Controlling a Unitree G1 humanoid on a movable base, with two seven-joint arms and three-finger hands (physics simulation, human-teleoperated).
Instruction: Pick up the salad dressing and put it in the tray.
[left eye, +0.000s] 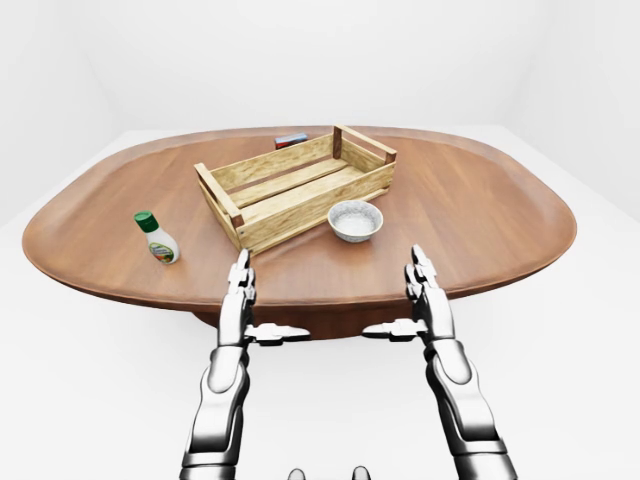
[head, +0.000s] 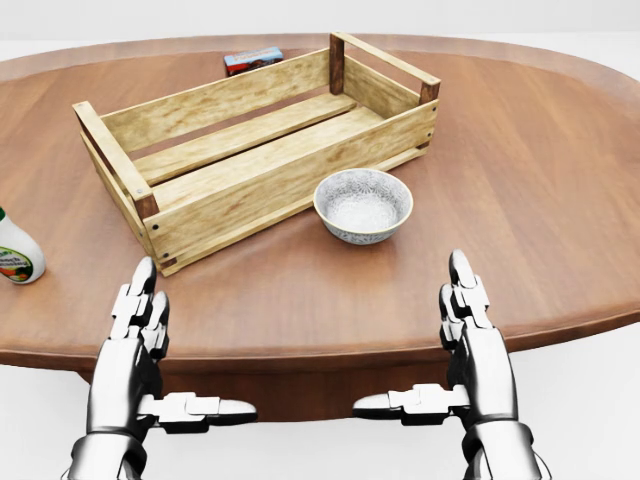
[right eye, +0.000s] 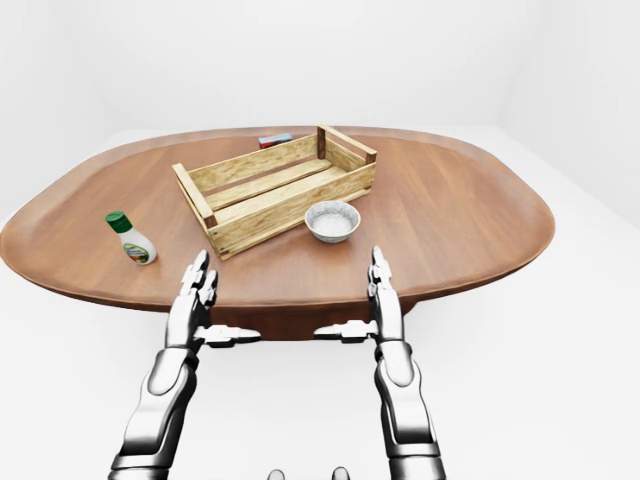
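Oval wooden table (left eye: 480, 215), white room

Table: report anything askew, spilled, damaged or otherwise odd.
Nothing stands out. The salad dressing stands upright near the table's left edge in the left-eye view, nothing spilled. The tray sits at an angle but intact and holds nothing; the bowl is upright beside it. A small box lies beyond the tray.
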